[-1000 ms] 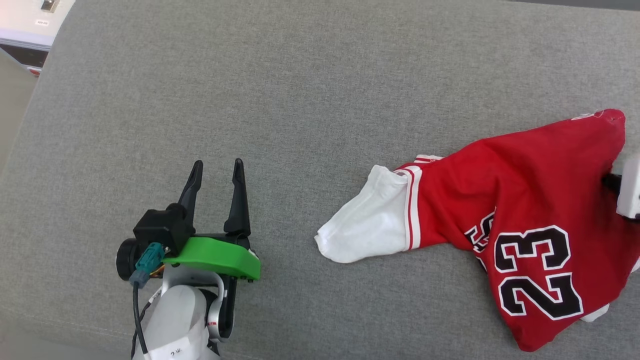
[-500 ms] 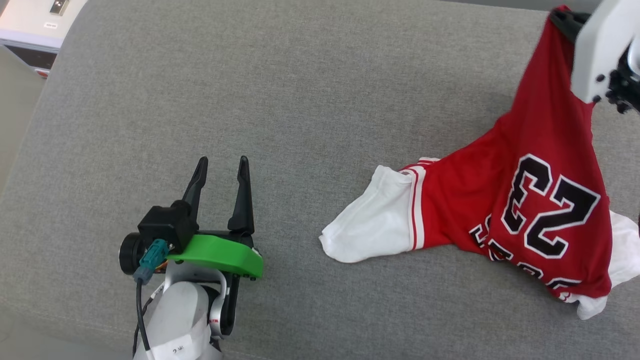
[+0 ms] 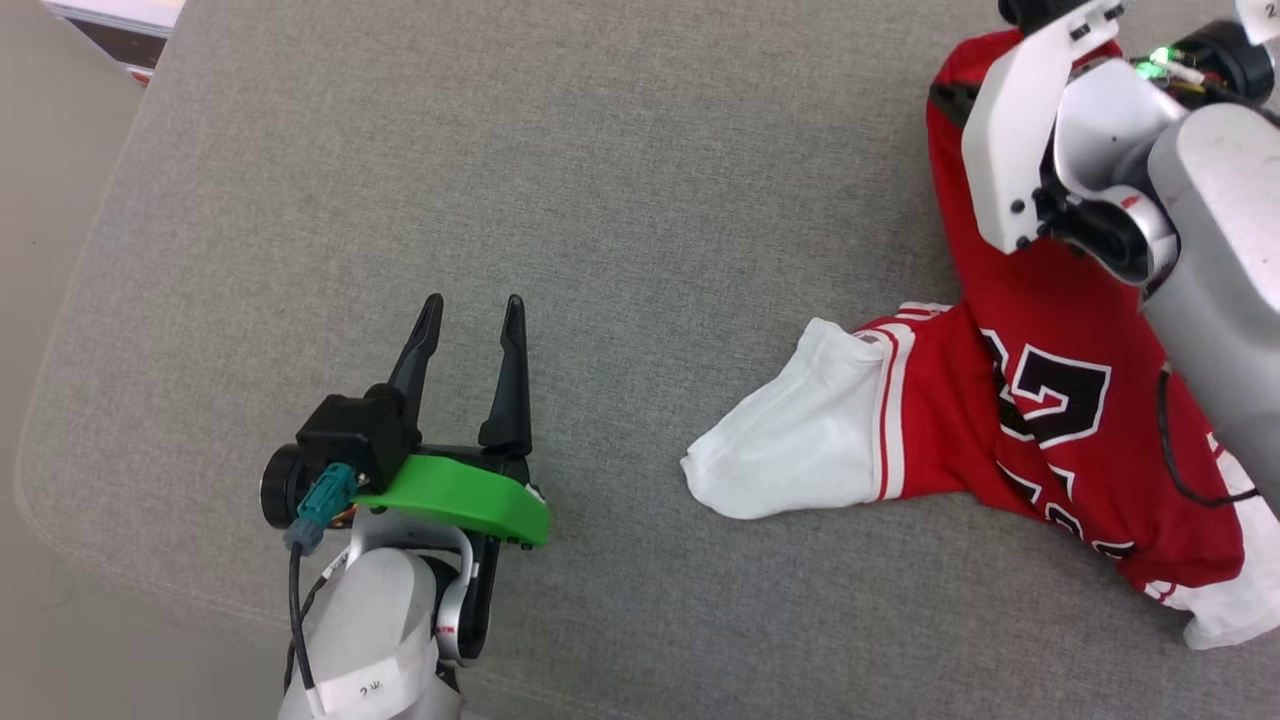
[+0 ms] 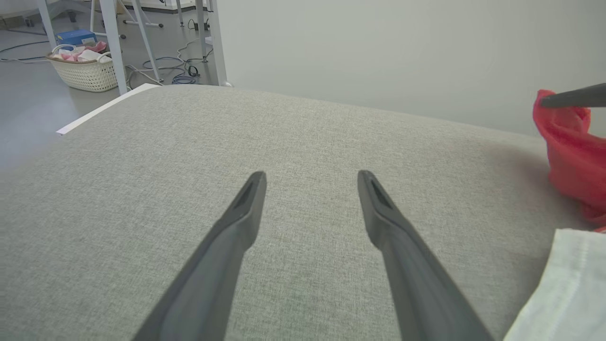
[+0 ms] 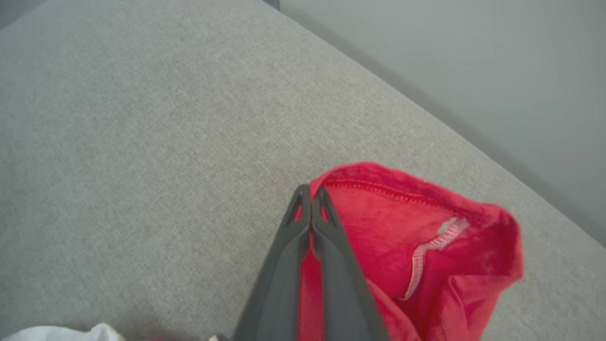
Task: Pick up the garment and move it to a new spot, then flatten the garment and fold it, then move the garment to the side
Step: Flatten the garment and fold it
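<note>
The right gripper has its fingers clenched on a stitched red edge of the garment, a red jersey-style T-shirt, and holds that edge raised above the far right part of the grey fabric-covered table. From this pinch the cloth hangs down in a peak. The rest of the shirt lies crumpled on the table's right side, with one white sleeve spread flat toward the table's middle and the black number 23 creased and partly hidden behind the right arm. The left gripper hovers over the table's near left part, fingers released and spread, holding nothing, well apart from the shirt.

As I judge it, the task is at its first step: the pick-up is made but the shirt is only partly off the table and not yet carried to a new spot. Flattening, folding and moving it aside are all left to do.
</note>
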Controlling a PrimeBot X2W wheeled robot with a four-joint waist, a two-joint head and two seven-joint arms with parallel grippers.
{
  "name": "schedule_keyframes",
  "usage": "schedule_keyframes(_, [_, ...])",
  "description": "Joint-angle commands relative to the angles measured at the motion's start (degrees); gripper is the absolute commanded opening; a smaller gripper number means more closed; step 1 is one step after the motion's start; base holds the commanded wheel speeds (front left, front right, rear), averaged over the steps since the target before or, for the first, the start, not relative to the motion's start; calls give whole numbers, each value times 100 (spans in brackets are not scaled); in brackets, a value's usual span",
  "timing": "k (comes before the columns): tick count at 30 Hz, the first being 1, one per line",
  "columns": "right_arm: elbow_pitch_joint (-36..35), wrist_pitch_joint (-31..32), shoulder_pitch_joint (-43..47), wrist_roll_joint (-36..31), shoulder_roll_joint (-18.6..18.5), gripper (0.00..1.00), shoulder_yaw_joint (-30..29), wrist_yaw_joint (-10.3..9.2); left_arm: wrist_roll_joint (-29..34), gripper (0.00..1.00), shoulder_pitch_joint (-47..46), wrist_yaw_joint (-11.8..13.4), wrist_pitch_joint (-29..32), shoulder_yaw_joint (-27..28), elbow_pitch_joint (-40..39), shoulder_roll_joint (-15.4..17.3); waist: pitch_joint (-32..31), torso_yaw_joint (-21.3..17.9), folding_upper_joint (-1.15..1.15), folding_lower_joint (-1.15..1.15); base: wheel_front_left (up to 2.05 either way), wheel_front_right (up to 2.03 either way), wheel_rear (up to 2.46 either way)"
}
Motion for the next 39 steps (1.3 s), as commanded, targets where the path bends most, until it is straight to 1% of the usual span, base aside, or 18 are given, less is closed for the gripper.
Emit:
schedule_keyframes(1, [161,-83,164,141,-20,0,67,1,-24,100,-86,0,-33,-8,-8,-32,34,48,0,0,0,0,0])
schedule_keyframes(7, [737,-332,452,543,-45,0,376,1,-33,100,-95,21,-34,-1,25,-36,6,19,0,0,0,0,0])
schedule_keyframes(8, [810,-360,491,650,-26,16,410,1,-38,100,-88,27,-34,1,39,-36,-22,-4,0,0,0,0,0])
schedule_keyframes(9, [848,-400,504,699,-20,37,456,1,-40,100,-82,28,-34,2,49,-36,-51,-23,0,0,0,0,0])
schedule_keyframes(10, [880,-467,515,757,-15,75,511,1,-39,100,-73,32,-34,5,65,-36,-94,-47,0,0,0,0,0])
schedule_keyframes(11, [886,-551,519,805,-10,100,537,1,-34,100,-65,34,-34,7,79,-37,-124,-63,0,0,0,0,0])
schedule_keyframes(17, [888,-1392,548,804,-20,100,708,1,53,100,53,51,-34,122,161,-34,-508,-229,0,0,0,0,0])
schedule_keyframes(22, [938,-2351,663,547,-1,100,516,1,117,100,177,46,-34,233,188,14,-803,-367,0,0,0,0,0])
schedule_keyframes(25, [1026,-2980,845,319,58,100,183,1,130,100,261,71,-34,322,189,62,-981,-470,0,0,0,0,0])
schedule_keyframes(31, [1035,-3936,1410,-224,197,100,-646,1,125,100,458,132,-33,439,178,180,-1255,-700,0,0,0,0,0])
schedule_keyframes(35, [814,-4256,1952,-604,237,100,-1332,1,114,100,583,181,6,480,136,253,-1376,-859,0,0,0,0,0])
schedule_keyframes(39, [308,-4352,2698,-1028,286,100,-2163,1,108,100,658,217,84,466,87,285,-1453,-971,0,0,0,0,0])
